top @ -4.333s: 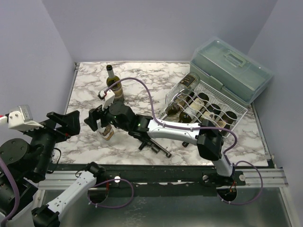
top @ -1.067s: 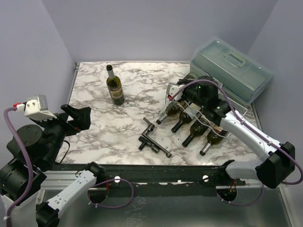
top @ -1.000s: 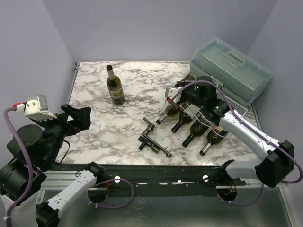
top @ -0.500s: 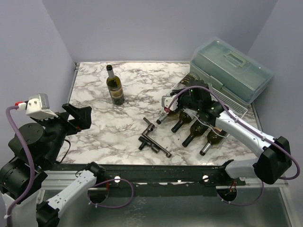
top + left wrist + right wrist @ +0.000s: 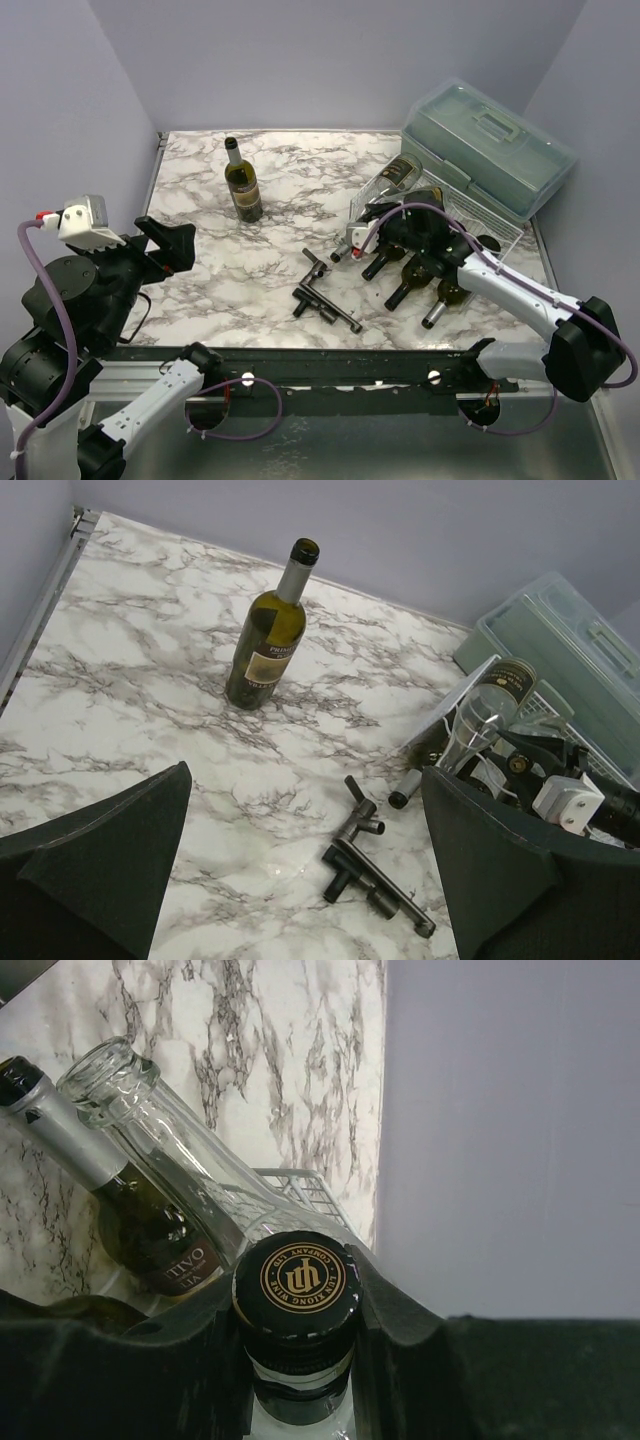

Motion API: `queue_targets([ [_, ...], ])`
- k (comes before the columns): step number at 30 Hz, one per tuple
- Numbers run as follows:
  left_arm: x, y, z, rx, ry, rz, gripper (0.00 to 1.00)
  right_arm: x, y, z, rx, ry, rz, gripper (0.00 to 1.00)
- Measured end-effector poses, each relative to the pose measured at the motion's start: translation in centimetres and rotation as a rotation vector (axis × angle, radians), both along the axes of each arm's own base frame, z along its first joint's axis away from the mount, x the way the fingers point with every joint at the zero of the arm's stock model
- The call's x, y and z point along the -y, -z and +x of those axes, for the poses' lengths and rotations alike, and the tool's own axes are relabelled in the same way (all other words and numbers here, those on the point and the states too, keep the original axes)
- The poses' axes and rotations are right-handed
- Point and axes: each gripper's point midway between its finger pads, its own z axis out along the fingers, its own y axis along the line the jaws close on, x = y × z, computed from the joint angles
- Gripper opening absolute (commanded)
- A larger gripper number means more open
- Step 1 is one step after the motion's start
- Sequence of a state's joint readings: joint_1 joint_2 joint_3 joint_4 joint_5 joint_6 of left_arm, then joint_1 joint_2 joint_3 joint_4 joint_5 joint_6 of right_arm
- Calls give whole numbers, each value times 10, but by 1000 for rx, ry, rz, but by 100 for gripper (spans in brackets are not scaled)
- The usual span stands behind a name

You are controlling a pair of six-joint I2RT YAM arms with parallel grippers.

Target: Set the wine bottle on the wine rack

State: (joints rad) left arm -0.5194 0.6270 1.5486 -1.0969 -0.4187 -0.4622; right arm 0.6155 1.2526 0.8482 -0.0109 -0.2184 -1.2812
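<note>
Currently the right gripper (image 5: 362, 235) sits at the left end of the wine rack (image 5: 478, 217), clenched on the capped neck of a wine bottle (image 5: 300, 1278). In the right wrist view its 2 fingers (image 5: 215, 1315) flank the black cap with the gold logo, touching it on both sides. Body of that bottle is mostly hidden under the gripper; cannot tell how fully it rests in the cradle.

Just beside the cap: an empty clear bottle (image 5: 150, 1125) and a dark bottle with a silver foil neck (image 5: 70, 1135), both lying tilted against the rack wire. Other dark bottles (image 5: 405, 290) lie in the rack, necks pointing toward the near edge.

Left gripper (image 5: 165, 250) is raised at the left side, well apart from everything, fingers spread wide, grasping nothing.

On the tabletop (image 5: 190, 200): 1 more dark green bottle (image 5: 242, 185) standing upright near the far left, well apart from the rack. A black metal tool (image 5: 325, 300) lies flat between the arms. A grey-green lidded plastic box (image 5: 490, 145) sits behind the rack at the far right.
</note>
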Motion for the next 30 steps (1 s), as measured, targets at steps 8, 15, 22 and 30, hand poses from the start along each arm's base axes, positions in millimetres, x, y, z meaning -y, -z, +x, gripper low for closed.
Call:
queue_targets([
  [8, 1, 1, 2, -6, 0, 3, 99, 12, 6, -2, 31, 27, -3, 55],
  [15, 2, 1, 2, -7, 1, 2, 99, 17, 31, -13, -13, 23, -20, 56],
  [22, 2, 6, 2, -14, -1, -5, 99, 17, 33, -13, -15, 25, -22, 57],
  [30, 1, 4, 0, -6, 1, -10, 99, 16, 42, -14, -49, 27, -26, 65],
])
